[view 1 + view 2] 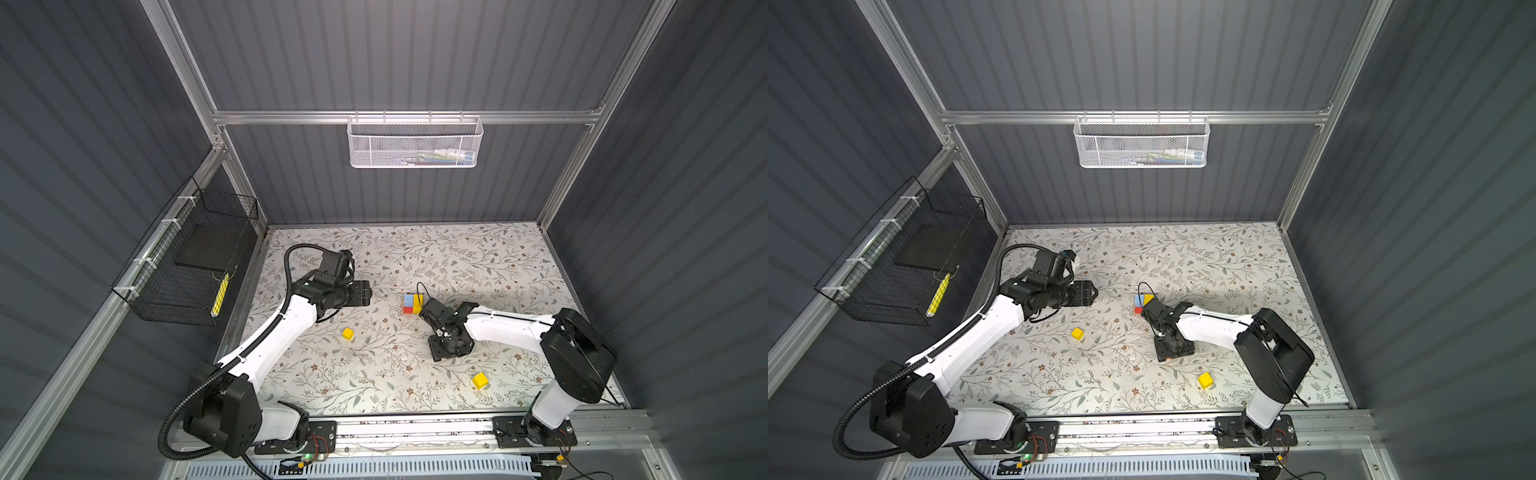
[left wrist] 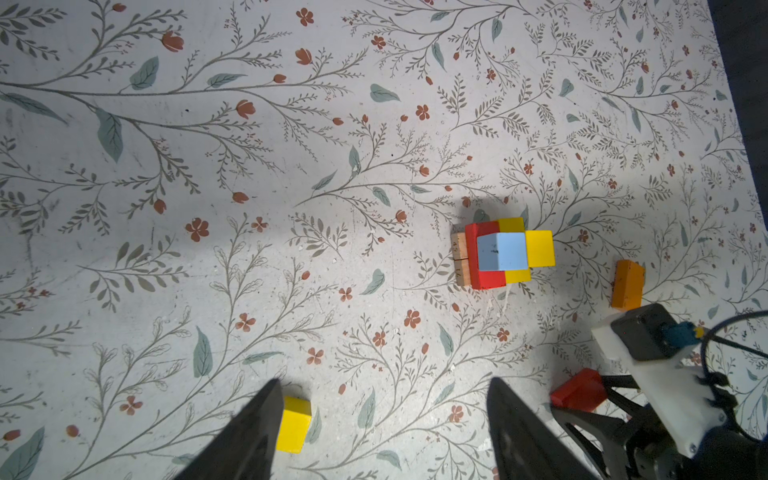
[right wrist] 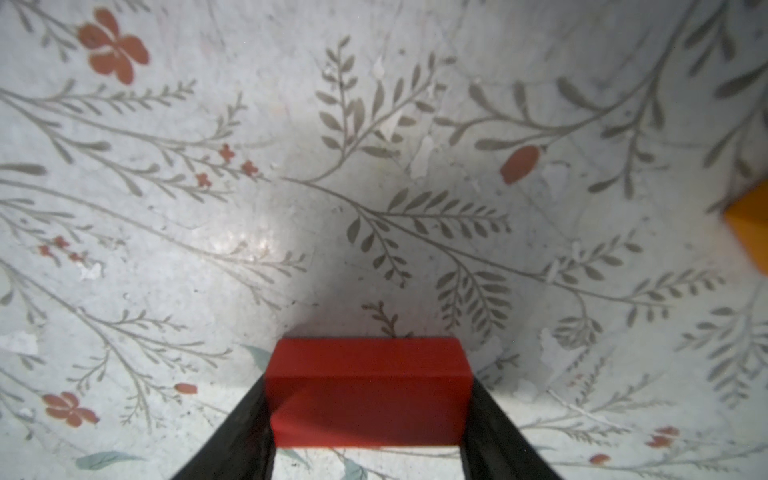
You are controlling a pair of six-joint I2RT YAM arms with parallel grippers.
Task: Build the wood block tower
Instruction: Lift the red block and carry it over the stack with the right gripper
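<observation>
**Item 1.** tower [image 1: 412, 303]: low stack near mid-table on the floral mat [image 1: 457, 257].
- Parts in the left wrist view: tan bricks [image 2: 459, 259] on one flank, then a red base brick [image 2: 478, 270], with yellow bricks [image 2: 512, 225] beneath.
- On top, a light-blue cube [image 2: 503, 251] and a top yellow cube [image 2: 539, 248] touch side by side.

**Item 2.** loose red brick [image 3: 368, 390]: lies on the mat near the tower and apart from it, on the side toward the arm bases.

**Item 3.** right gripper [image 3: 368, 419]: low over the mat, with its fingers [image 3: 245, 419] closed against both short ends of the loose red brick.

**Item 4.** orange brick [image 2: 628, 284]: on the mat, apart from the tower and from the loose red brick. The right arm hides it in both top views.

**Item 5.** yellow cube A [image 1: 348, 333]: alone on the mat, left of the tower and nearer the front.

**Item 6.** yellow cube B [image 1: 479, 380]: alone near the front edge, on the right.

**Item 7.** left gripper [image 2: 385, 381]: held above the mat, well left of the tower, with its fingers spread wide and nothing between them.

**Item 8.** white mesh basket [image 1: 414, 143] on the back rail, and black wire basket [image 1: 187, 274] on the left wall
</observation>
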